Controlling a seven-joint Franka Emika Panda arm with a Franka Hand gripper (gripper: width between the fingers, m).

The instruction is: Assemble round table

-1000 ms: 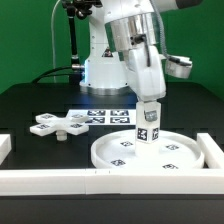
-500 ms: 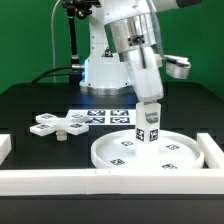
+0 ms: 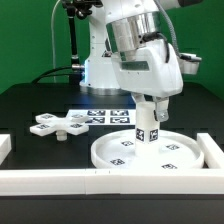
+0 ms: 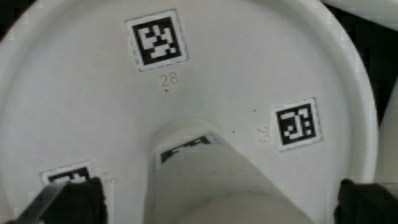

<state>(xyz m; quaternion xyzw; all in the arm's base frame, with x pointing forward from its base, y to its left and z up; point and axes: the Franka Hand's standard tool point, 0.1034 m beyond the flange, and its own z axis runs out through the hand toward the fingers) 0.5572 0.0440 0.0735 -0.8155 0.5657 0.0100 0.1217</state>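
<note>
My end effector (image 3: 148, 103) has just let go: a second ago it was pinched around the top of the short leg (image 3: 146, 124), and now its fingers stand spread apart, with the wrist turned compared with half a second back. The spread fingers flank the upper end of the leg, which stands upright without my support. In the wrist view I look straight down the leg (image 4: 222, 175) onto the round disc (image 4: 107, 120), with a dark fingertip (image 4: 54, 195) showing off to either side, clear of the white plastic.

The leg sits at about the middle of the round disc (image 3: 120, 152), which lies flat on the bench (image 3: 30, 100), tucked against the white border bars (image 3: 60, 180) at the near edge and the exterior view's right. I judge the leg to be seated in the disc, though I cannot tell from here how firmly it has been driven home.

The cross-shaped foot piece (image 3: 55, 124) lies loose on the bench toward the exterior view's left, well apart from the disc and just beside the marker board (image 3: 105, 117). It has not moved, and I reckon it is the part left to fetch.
</note>
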